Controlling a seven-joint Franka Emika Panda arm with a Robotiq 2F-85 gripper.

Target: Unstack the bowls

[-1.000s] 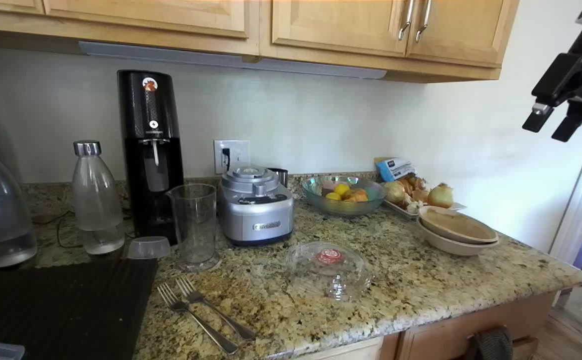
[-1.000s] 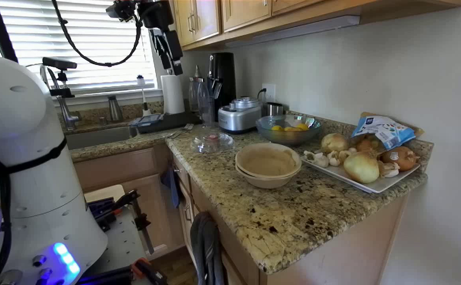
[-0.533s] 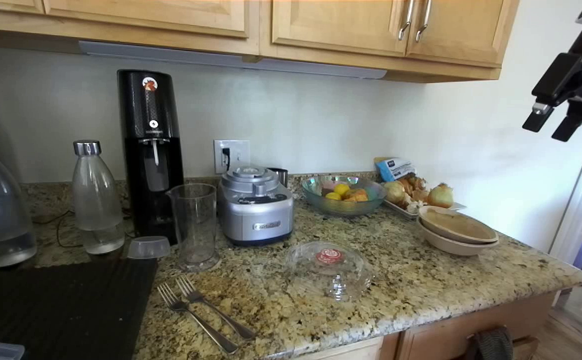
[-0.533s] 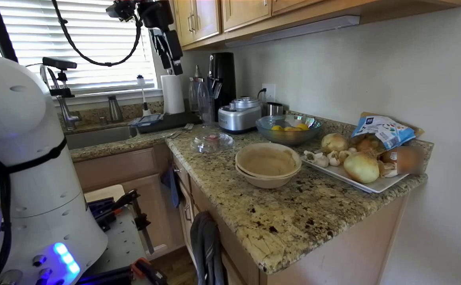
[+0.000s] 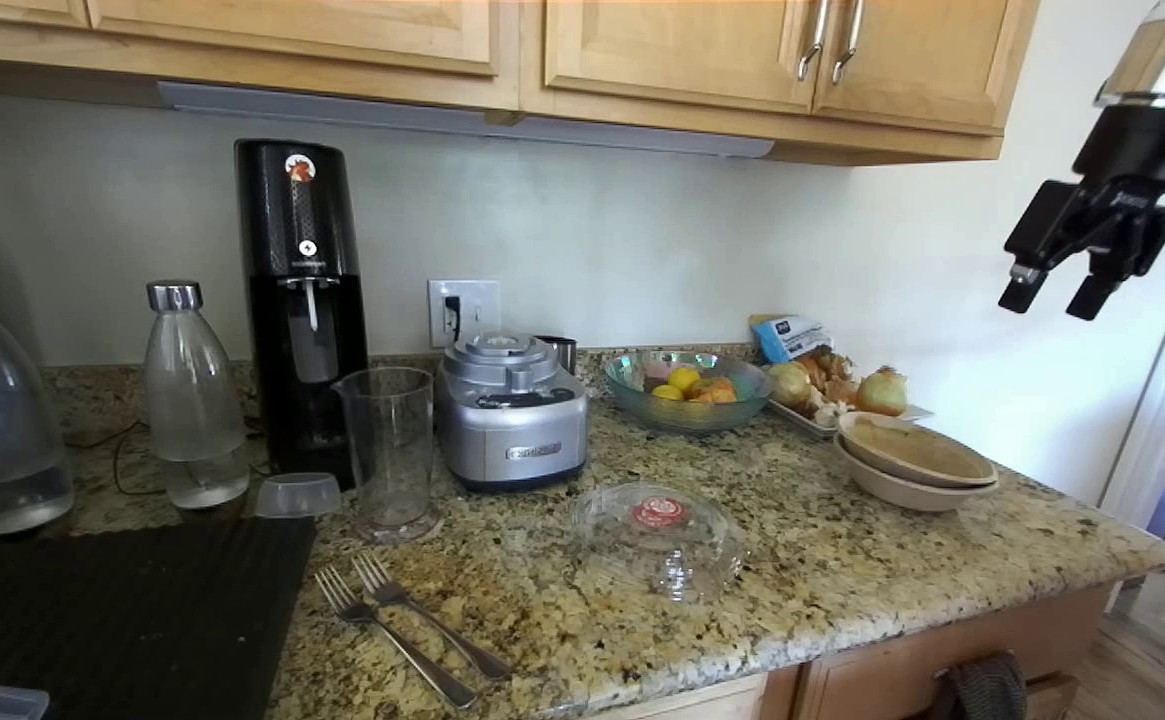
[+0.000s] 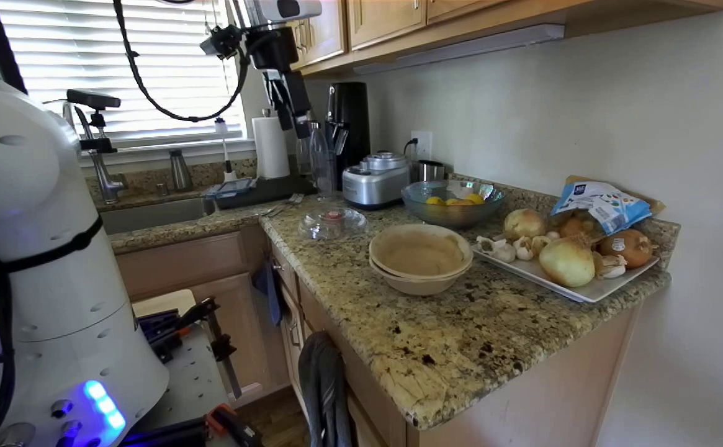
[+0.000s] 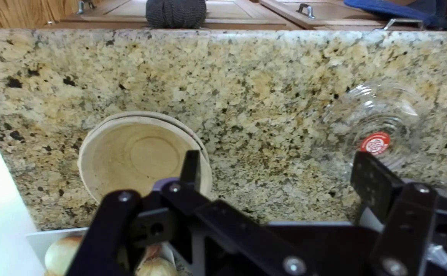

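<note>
Right of centre in an exterior view, a shallow tan upper bowl (image 6: 420, 250) with a paler rim is nested slightly askew in a lower bowl (image 6: 422, 286). Both are borne by a speckled stone bench (image 6: 454, 360), beside a white plate (image 6: 603, 288) of onions (image 6: 566, 263); farther back, a glass fruit bowl (image 6: 454, 216) and food processor (image 6: 370, 188) are ranged before a pale wall (image 6: 584, 112). The pincer (image 5: 1057, 297), its jaws parted wide, is held at upper right of an exterior view, well above both bowls. In the wrist view the bowls are seen at left, partly covered by one jaw.
</note>
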